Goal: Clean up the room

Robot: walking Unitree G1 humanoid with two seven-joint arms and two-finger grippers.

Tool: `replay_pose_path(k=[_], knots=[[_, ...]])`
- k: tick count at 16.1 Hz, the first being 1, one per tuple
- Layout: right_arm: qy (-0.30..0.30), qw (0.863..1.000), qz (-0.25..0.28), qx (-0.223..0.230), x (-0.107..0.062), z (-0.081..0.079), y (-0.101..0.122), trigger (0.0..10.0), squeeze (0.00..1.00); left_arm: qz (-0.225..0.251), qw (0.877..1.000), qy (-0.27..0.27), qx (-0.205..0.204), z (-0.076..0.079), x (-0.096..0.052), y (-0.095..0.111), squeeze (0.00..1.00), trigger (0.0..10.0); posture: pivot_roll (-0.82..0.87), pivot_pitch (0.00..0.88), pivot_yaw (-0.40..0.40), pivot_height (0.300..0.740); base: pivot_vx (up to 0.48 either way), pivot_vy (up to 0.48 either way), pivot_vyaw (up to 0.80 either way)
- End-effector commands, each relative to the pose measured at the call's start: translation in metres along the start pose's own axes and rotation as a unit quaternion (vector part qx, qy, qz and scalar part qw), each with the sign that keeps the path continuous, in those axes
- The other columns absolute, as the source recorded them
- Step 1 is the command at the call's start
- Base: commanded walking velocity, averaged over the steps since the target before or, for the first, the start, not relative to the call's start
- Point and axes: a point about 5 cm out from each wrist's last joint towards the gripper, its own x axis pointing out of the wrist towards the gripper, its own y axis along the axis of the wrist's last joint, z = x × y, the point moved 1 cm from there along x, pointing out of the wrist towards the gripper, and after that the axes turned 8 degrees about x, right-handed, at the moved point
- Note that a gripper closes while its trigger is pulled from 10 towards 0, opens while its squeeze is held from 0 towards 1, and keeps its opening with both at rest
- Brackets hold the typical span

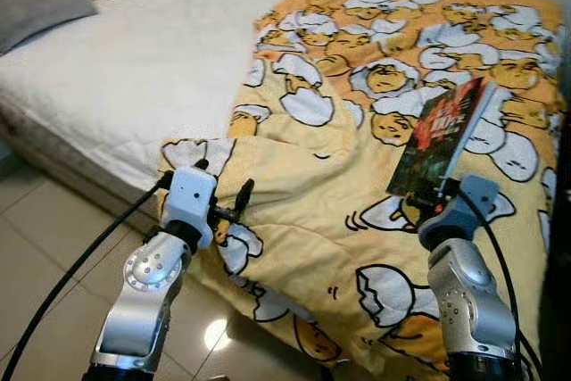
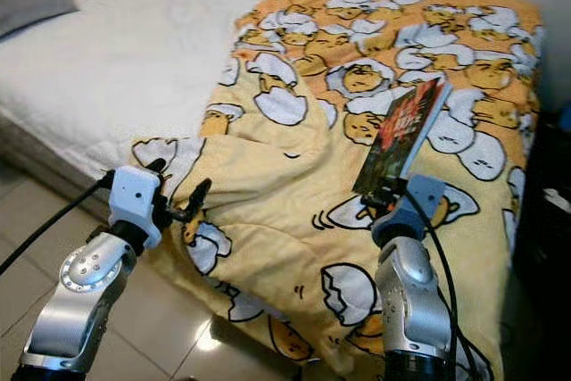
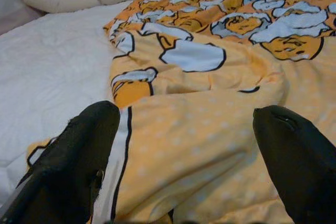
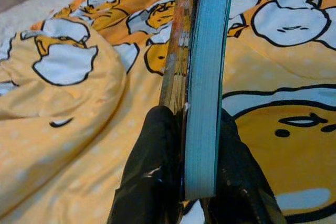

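Right gripper [image 4: 184, 182] pinches book [image 1: 437, 144] by its lower edge above duvet [image 1: 339, 194]; may pivot loose. Left gripper [image 3: 184, 150] spread, idle.

Bare white mattress [image 1: 134, 69] lies open; rumpled blanket [image 1: 357, 176] obstructs beside it.

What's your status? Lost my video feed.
Right gripper shut on book, held above blanket. Left gripper open at blanket's folded edge. Nothing blocking.
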Motion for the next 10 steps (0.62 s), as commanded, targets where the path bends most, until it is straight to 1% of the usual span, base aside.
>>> replay_pose_path(k=[1,4,10], knots=[[0.02,1.0,0.015,-0.01,0.0022,-0.01,0.0095,10.0,0.0,-0.003,1.0,0.012,0.002,-0.0061,0.0009,-0.0001,0.0,10.0,0.1,0.0,0.037,0.74,0.0,0.0,-0.78],[0.012,1.0,0.007,-0.003,0.0027,-0.0086,0.008,10.0,0.0,-0.007,1.0,0.023,0.002,-0.0104,0.0016,-0.0001,0.0,10.0,0.1,0.0,0.035,0.74,0.0,0.365,-0.79],[0.013,1.0,0.005,-0.004,0.0024,-0.0098,0.0077,10.0,0.0,-0.01,1.0,0.029,0.0,-0.0114,0.0004,0.0012,0.0,10.0,0.1,0.0,0.04,0.74,0.0,0.446,-0.78]])
